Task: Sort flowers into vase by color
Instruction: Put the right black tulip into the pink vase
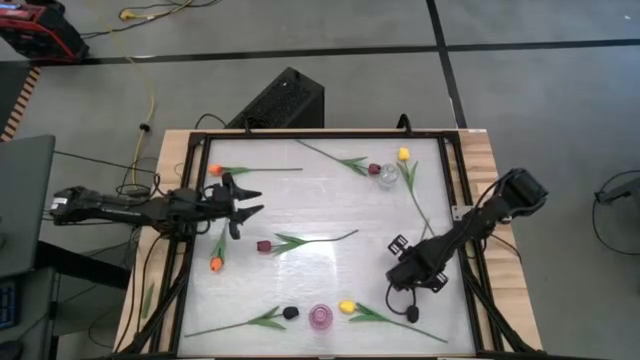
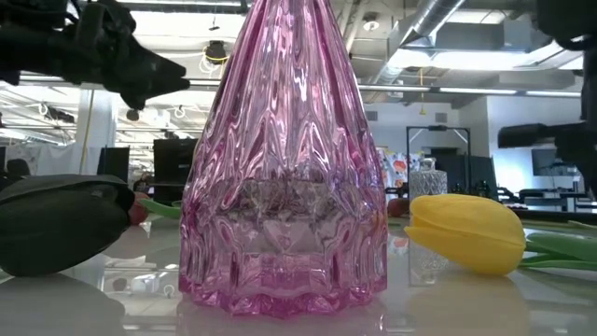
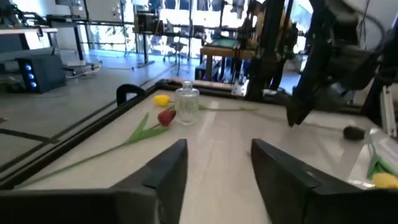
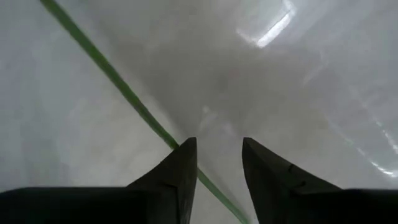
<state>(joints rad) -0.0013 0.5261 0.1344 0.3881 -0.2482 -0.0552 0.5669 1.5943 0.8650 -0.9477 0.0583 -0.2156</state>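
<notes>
Several artificial tulips lie flat on the white table: orange ones [image 1: 215, 170] [image 1: 215, 264], dark red ones [image 1: 263, 245] [image 1: 375, 168], yellow ones [image 1: 404, 154] [image 1: 347, 307] and near-black ones [image 1: 290, 313]. The pink vase [image 1: 320, 317] stands at the near edge and the clear vase [image 1: 387, 177] at the far right. My left gripper [image 1: 255, 200] hovers open at the table's left, holding nothing. My right gripper [image 4: 219, 142] is open and points down at the table on the right, over a thin green stem [image 4: 118, 87]. In the high view its own arm [image 1: 440, 245] hides it. My right gripper comes from above, pointing down. The green stem [image 4: 208, 183] lies flat on the table, runs behind one fingertip [image 4: 183, 155] and slants across the gap. I cannot tell whether that finger touches it, nor which flower the stem belongs to.
A dark frame [image 1: 455, 200] rims the table. In the low view the pink vase [image 2: 280, 168] fills the middle, with a near-black head [image 2: 56, 224] on its left and a yellow head [image 2: 466, 233] on its right. Another near-black head lies near the right arm.
</notes>
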